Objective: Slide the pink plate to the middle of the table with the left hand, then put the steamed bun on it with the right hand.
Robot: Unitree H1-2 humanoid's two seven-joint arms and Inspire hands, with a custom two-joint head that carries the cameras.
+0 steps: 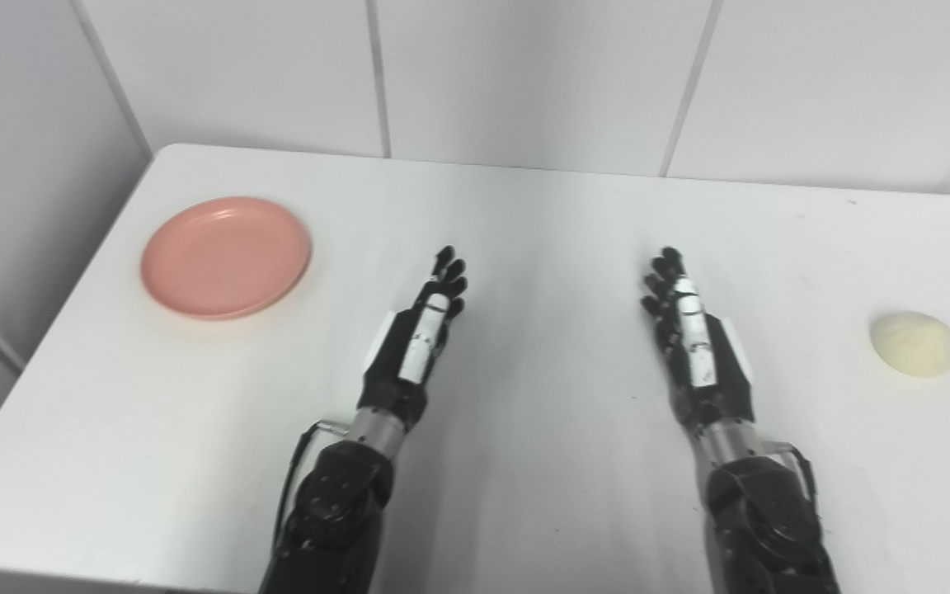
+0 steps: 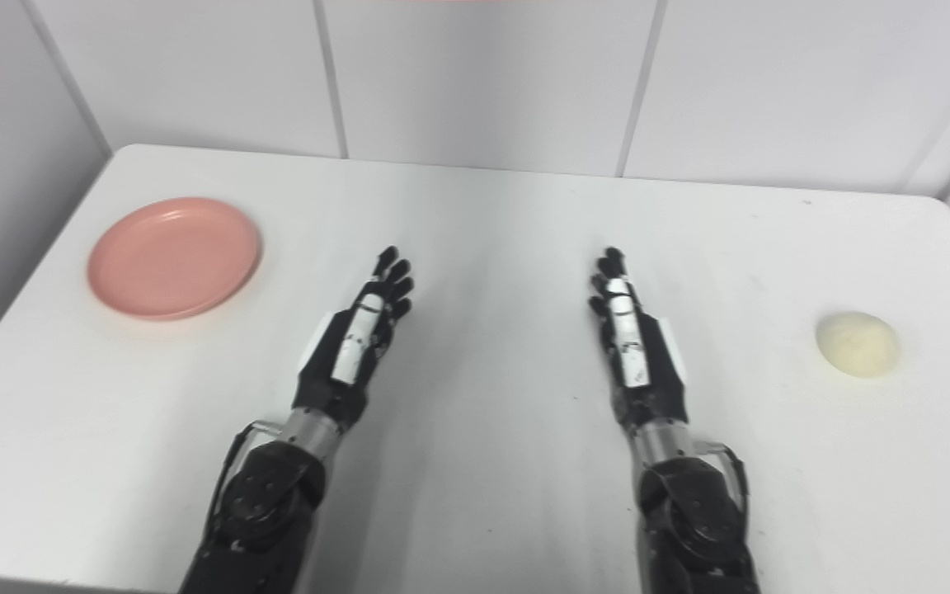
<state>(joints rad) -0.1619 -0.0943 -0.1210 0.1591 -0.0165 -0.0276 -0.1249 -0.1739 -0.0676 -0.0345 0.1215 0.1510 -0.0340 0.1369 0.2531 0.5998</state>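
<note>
A round pink plate (image 1: 226, 256) lies flat near the table's far left corner, with nothing on it. A pale, cream steamed bun (image 1: 913, 343) sits near the right edge. My left hand (image 1: 419, 338) hovers over the middle of the table, right of the plate and well apart from it, fingers stretched forward and holding nothing. My right hand (image 1: 692, 334) mirrors it, open and empty, a good way left of the bun. Both hands stand edge-up with the palms facing each other.
The white table (image 1: 541, 247) has rounded far corners and ends against a white panelled wall (image 1: 524, 74). Its left edge runs close past the plate, and its right edge lies just beyond the bun.
</note>
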